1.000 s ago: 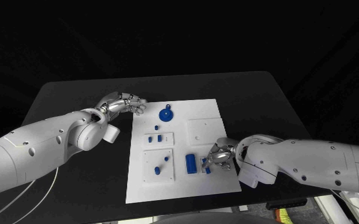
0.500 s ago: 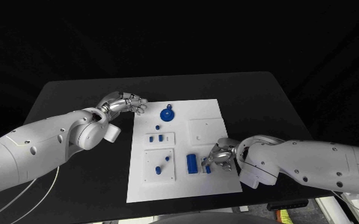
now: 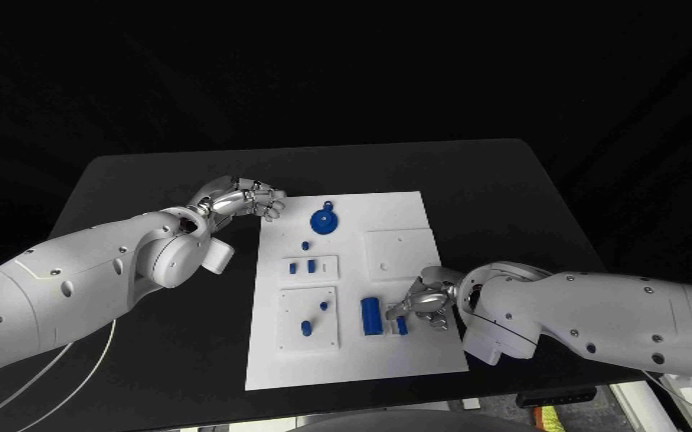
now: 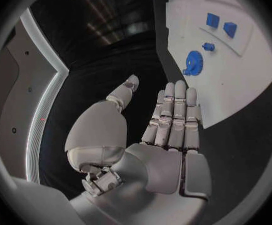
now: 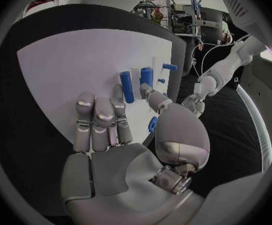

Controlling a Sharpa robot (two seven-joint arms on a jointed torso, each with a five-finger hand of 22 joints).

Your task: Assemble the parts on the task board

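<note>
Your right robot hand point(image 3: 421, 304) hovers over the task board point(image 3: 397, 352), fingers loosely spread beside a blue part point(image 3: 371, 313), apparently holding nothing. Next, close on it. Left robot hand point(image 3: 242, 198) waits empty above the bench point(image 3: 144, 177).

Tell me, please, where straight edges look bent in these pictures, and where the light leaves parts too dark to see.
Head view: the white board keeps straight edges; everything beyond the black table is dark. Left wrist view: the board's edge curves, and a dark frame rings the circle. Right wrist view: the board's edge bows, while the room behind is bright and cluttered.
</note>
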